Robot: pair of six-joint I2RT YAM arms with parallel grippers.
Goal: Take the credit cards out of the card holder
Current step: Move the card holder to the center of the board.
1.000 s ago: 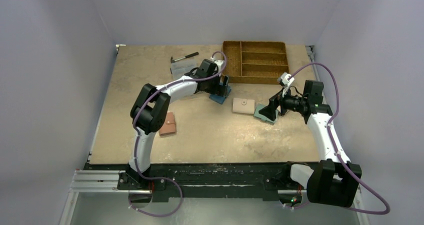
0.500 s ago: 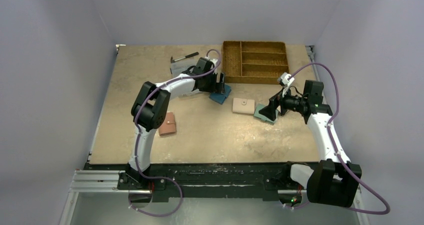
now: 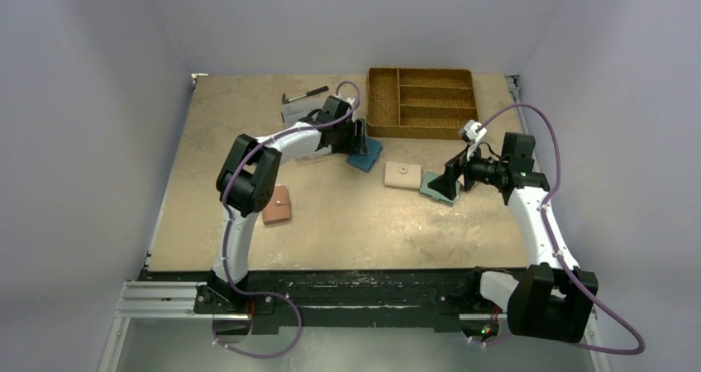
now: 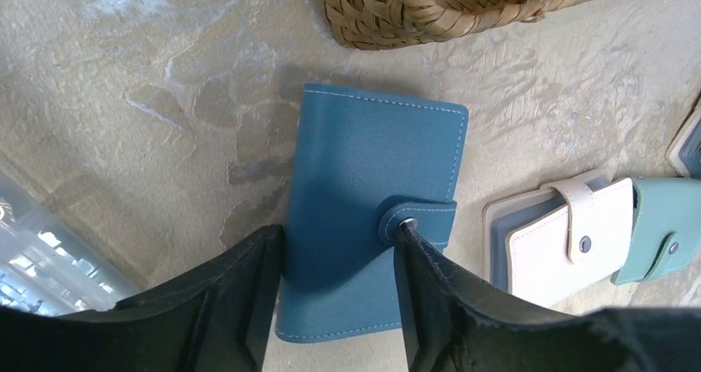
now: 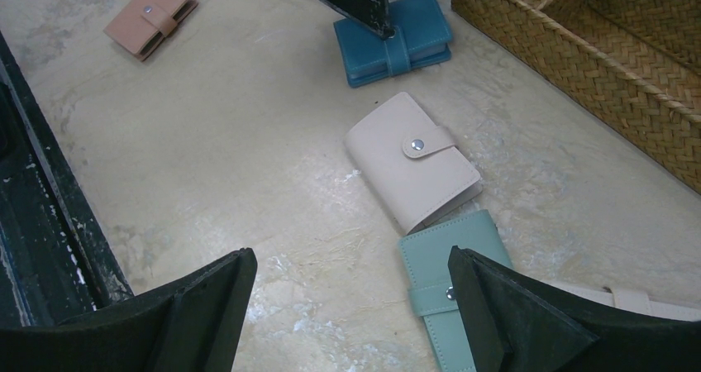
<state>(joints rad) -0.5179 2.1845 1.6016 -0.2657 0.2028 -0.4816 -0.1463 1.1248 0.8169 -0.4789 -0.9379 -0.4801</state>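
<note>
Closed card holder and two pincers, all placed relative to the woven tray. The tray [image 4: 413, 8] is a rectangular basket of coarse tan plaited fibre, split by dividers into long compartments. It stands on a table [image 5: 248, 140] with a matt, mottled beige top.

The card holder [image 4: 364, 165] lies flat just off the tray's near-left corner, not touching it. It is a smooth dark blue rectangle with pale stitching along the edges. A rounded tab is folded over one long side and fastened by a metal snap, so the contents are hidden.

The left pincer [image 4: 339, 230] comes down over the end of the card holder farther from the tray. Its black wedge-shaped fingers [image 4: 248, 306] are partly spread: one stands at the bare long edge, the other over the snap tab. Whether they actually pinch the holder cannot be told.

Further from the tray on its near side lie a beige wallet [image 5: 413, 161], showing a layered edge in the left wrist view, and a pale teal-green wallet [image 5: 446, 293]. Both have snap tabs. The right pincer [image 5: 351, 256] hovers over the teal-green one, spread wide and holding nothing.

A pink wallet [image 5: 151, 15] lies well away from the tray, to its near left.
</note>
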